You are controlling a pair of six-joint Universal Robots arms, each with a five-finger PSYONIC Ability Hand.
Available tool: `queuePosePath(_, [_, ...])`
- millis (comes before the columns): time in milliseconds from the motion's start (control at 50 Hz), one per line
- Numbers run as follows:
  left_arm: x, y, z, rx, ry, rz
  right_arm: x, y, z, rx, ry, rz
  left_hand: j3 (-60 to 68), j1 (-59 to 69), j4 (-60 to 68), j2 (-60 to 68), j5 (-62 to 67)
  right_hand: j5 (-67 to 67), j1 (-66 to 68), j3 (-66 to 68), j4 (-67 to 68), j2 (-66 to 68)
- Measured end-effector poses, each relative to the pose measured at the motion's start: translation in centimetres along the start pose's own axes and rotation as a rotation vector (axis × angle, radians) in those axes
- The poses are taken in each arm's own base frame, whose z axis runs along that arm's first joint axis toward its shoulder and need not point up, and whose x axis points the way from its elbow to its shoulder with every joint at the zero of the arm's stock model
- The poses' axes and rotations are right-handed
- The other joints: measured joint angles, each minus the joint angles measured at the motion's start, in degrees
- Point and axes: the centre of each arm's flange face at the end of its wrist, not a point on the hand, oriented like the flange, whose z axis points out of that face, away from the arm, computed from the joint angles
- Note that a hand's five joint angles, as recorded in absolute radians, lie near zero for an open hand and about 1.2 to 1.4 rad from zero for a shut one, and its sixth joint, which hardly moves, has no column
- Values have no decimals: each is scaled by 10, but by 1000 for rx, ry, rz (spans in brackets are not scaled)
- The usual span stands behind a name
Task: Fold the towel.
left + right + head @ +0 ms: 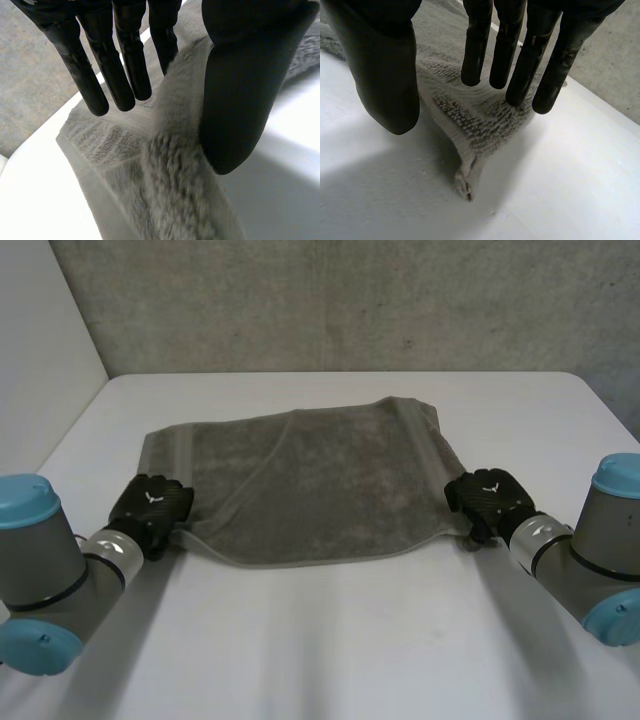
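Now the grey towel (310, 480) lies spread on the white table (320, 640). The left hand (150, 505) and the right hand (490, 498) each pinch one near corner between straight fingers and thumb. The next move probably calls for lifting both corners evenly toward the far edge. The right wrist view shows its corner only pinched into a fold, not yet lifted; the left seems alike.

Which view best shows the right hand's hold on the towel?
Right wrist view: the towel rises in a ridge pinched between the right hand's thumb and fingers. The head view shows that hand from behind, at the towel's near right corner. The left wrist view shows the towel's other end.
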Motion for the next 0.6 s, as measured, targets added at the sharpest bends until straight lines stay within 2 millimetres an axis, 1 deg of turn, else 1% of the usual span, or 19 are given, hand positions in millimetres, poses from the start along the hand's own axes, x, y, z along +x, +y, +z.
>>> queuePosePath(100, [5, 0, -2, -4, 15, 2, 2, -1, 2, 16, 19, -8, -17, -17, -17, -18, -10, 0, 1, 2, 1, 0])
queuePosePath(280, [8, 0, -2, -2, 20, 5, 5, 2, 7, 19, 44, -45, -50, -49, -50, -50, -44, 0, 1, 2, 1, 0])
queuePosePath(360, [8, 1, 0, -1, 19, 6, 4, 4, 7, 13, 45, -68, -46, -45, -47, -45, -39, 0, 1, 2, 1, 0])
queuePosePath(420, [7, 2, 1, -3, 19, 5, 4, 5, 8, 11, 43, -79, -14, -14, -15, -14, -7, 4, 7, 7, 6, 5])
queuePosePath(480, [8, 3, 3, -4, 19, 5, 4, 5, 8, 11, 43, -84, 66, 73, 67, 67, 73, 77, 80, 82, 81, 87])
queuePosePath(520, [8, 3, 3, -6, 20, 4, 4, 5, 8, 12, 43, -85, 158, 164, 159, 159, 165, 182, 194, 185, 184, 201])
queuePosePath(540, [8, 4, 3, -7, 20, 4, 5, 5, 8, 12, 44, -86, 203, 199, 200, 204, 207, 277, 281, 275, 276, 286])
queuePosePath(580, [8, 4, 4, -8, 21, 4, 5, 4, 8, 12, 47, -85, 242, 236, 243, 243, 248, 351, 357, 350, 350, 359])
queuePosePath(600, [8, 4, 4, -8, 21, 4, 6, 4, 8, 13, 50, -85, 251, 243, 252, 253, 258, 364, 363, 363, 362, 366])
